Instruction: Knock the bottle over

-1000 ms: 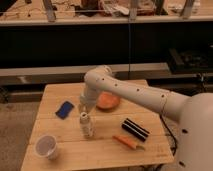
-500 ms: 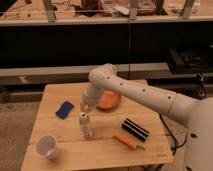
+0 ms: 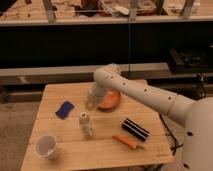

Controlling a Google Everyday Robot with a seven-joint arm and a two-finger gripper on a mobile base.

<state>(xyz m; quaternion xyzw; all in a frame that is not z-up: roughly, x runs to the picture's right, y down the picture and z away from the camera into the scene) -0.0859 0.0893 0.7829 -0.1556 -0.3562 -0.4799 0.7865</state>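
Task status: slim pale translucent plastic bottle [image 3: 86, 125] upright on wooden table [image 3: 100, 150], not yet toppled; gripper [image 3: 90, 104] just above-behind bottle, finger state indiscernible; knock outstanding.

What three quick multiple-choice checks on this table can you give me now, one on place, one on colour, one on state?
1. Where is the gripper?
A. just behind the bottle
B. over the cup
C. beside the carrot

2. What colour is the flat pad at the table's left?
A. red
B. blue
C. green

3. How does the bottle stand?
A. lying on its side
B. upright
C. held in the air

Answers:
1. A, since the arm's tip hangs just behind the bottle's cap.
2. B, the pad shows plainly blue against the wood.
3. B, it stands on its base, cap up, not yet knocked over.
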